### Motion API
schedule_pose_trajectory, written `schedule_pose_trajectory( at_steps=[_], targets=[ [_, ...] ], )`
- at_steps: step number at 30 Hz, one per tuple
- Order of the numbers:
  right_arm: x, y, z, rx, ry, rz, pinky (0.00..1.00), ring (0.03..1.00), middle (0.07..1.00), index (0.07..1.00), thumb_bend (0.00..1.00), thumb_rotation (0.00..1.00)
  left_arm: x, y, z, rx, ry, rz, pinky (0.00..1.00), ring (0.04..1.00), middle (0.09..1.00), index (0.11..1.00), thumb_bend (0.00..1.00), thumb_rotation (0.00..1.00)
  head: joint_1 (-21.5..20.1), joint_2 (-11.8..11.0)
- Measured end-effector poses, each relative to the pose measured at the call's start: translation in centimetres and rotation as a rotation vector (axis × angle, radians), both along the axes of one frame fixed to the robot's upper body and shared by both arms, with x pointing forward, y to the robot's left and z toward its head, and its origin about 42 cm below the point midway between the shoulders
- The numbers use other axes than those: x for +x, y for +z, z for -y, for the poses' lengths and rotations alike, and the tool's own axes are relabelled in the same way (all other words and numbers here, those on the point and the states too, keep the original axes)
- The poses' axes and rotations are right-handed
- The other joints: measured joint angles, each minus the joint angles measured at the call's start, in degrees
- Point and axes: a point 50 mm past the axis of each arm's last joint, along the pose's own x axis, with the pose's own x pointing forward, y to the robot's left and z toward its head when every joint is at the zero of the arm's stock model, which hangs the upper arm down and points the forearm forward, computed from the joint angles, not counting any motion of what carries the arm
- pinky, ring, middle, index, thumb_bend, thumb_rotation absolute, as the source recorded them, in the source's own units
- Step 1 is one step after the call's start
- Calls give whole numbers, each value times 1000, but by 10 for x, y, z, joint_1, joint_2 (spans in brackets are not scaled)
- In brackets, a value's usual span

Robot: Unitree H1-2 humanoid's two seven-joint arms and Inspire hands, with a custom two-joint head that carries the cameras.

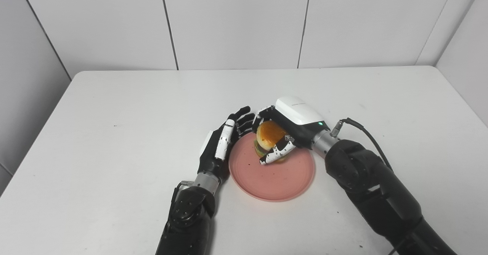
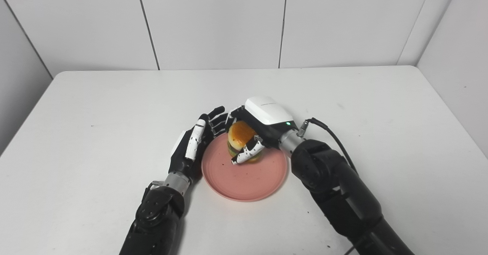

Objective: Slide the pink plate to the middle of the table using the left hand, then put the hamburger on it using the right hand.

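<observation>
Your right hand (image 1: 286,131) is clamped on the glossy, round-bunned hamburger (image 1: 268,135) over the smooth round pink plate (image 1: 272,173), mid-tabletop (image 1: 114,133). Your left hand (image 1: 221,144) rests beside the rim, fingers spread, holding nothing.

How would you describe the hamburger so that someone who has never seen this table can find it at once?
On the white table, near the middle, lies a round pink plate. Over its far part the right hand is closed around the hamburger. It is the only food here: an orange-brown bun with green showing beneath it, while the left hand beside the plate is black and white.
</observation>
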Motion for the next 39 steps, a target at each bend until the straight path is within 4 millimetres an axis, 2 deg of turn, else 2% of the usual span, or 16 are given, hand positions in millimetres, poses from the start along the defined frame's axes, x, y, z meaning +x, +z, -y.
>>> schedule_pose_trajectory(
  at_steps=[6, 9, 13, 26, 28, 29, 30, 33, 35, 37, 39],
  targets=[
    [-4, -4, -1, -25, 37, 3, 156, 415, 486, 480, 517, 0, 0, 0, 2, -4, 4, -1, 849, 848, 832, 802, 354, 1000, -2, 2],
    [-6, -8, 0, -46, 60, 1, 182, 378, 446, 504, 511, 0, 0, 0, 2, -5, 4, -2, 850, 848, 835, 807, 353, 1000, -2, 2],
    [-8, -13, 5, -78, 56, -10, 227, 383, 434, 508, 511, 0, 0, 0, 3, 7, 8, 0, 827, 840, 827, 797, 358, 1000, -4, 3],
    [-13, -16, 6, -111, 138, 11, 213, 360, 449, 525, 508, 0, 0, 0, 3, 14, 10, -1, 845, 853, 833, 806, 366, 1000, -10, 4],
    [-14, -16, 7, -118, 148, 12, 283, 385, 472, 534, 509, 0, 0, 0, 3, 14, 9, -1, 844, 852, 832, 807, 364, 1000, -10, 4],
    [-14, -16, 8, -124, 150, 7, 343, 438, 482, 517, 514, 1, 0, 0, 3, 14, 9, -1, 844, 850, 830, 805, 361, 1000, -10, 4],
    [-15, -16, 8, -128, 152, 3, 434, 527, 563, 500, 511, 77, 0, 0, 3, 14, 9, -1, 845, 848, 829, 801, 352, 1000, -11, 4],
    [-20, -14, 9, -133, 158, -4, 495, 588, 645, 497, 506, 146, 0, 0, 3, 13, 9, 0, 805, 838, 824, 796, 339, 1000, -11, 4],
    [-23, -16, 10, -139, 164, -24, 495, 597, 675, 661, 634, 389, 0, 0, 3, 8, 6, 2, 779, 838, 830, 798, 332, 1000, -11, 4],
    [-26, -14, 11, -145, 172, -35, 498, 613, 701, 716, 685, 498, 0, 0, 3, 6, 4, 12, 792, 841, 834, 798, 332, 1000, -11, 4],
    [-27, -11, 12, -148, 179, -40, 504, 636, 721, 738, 705, 535, 0, 0, 3, 4, 0, 13, 807, 849, 843, 806, 333, 1000, -12, 5]
  ],
)
